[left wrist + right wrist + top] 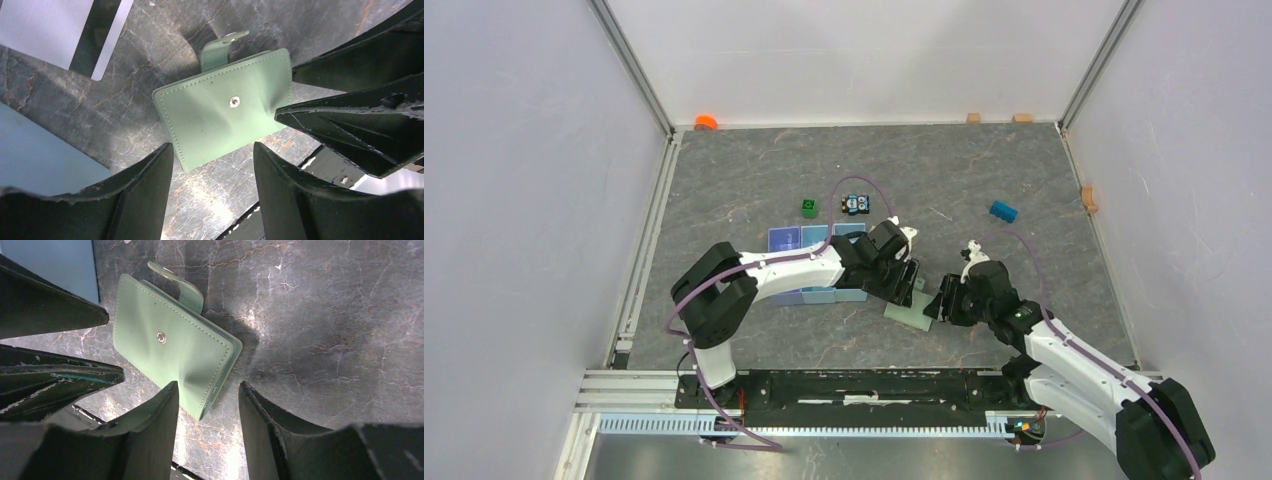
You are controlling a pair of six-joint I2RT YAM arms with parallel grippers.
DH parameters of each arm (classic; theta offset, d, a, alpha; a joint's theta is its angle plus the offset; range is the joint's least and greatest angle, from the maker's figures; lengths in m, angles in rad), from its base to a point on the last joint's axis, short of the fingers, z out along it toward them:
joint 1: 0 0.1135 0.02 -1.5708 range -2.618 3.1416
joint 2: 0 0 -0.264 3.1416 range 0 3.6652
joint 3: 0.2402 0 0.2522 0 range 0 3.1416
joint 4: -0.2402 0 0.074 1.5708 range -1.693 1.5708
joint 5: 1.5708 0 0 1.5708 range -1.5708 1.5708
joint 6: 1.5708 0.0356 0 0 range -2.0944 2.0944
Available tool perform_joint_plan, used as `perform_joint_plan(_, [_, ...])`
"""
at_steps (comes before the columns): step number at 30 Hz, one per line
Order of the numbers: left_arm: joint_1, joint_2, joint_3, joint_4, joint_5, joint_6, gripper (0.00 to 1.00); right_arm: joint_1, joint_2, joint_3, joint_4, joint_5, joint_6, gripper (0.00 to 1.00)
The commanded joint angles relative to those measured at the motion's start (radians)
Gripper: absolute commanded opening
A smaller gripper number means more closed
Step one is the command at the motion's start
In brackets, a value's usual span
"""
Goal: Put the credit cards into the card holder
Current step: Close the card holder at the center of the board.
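Both left gripper [212,146] and right gripper [207,385], fingers parted, hover over the shut card holder [220,110].

The worktop [754,180] is a grey slab veined like marble, enclosed by white walls with metal rails along its edges. A light blue tray [786,240] with three compartments lies left of centre, partly hidden. Just beyond it stands a small green block [810,207], and beside that a small dark toy [856,204] with blue and yellow on it. A blue block [1003,210] lies well apart to the right. An orange object [706,122] rests in the far left corner. Two tan blocks [973,117] sit along the far edge, and another tan piece [1088,198] sits against the right wall.
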Motion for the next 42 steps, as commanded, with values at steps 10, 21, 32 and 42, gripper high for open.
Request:
perform_joint_plan(10, [-0.015,0.044,-0.022,0.07,0.047,-0.06,0.67,-0.001,0.048,0.011,0.071,0.011,-0.012,0.51])
perform_joint_plan(21, [-0.078,0.028,-0.126,0.323,0.216,-0.2,0.66,-0.004,0.226,0.167,0.084,0.084,-0.146,0.43])
perform_joint_plan(32, [-0.131,0.094,-0.015,0.498,0.223,-0.205,0.66,-0.04,0.355,0.354,-0.001,0.086,-0.302,0.4])
perform_joint_plan(42, [-0.1,-0.053,0.067,0.074,0.06,0.01,0.72,-0.145,0.149,0.406,-0.295,0.278,-0.366,0.71])
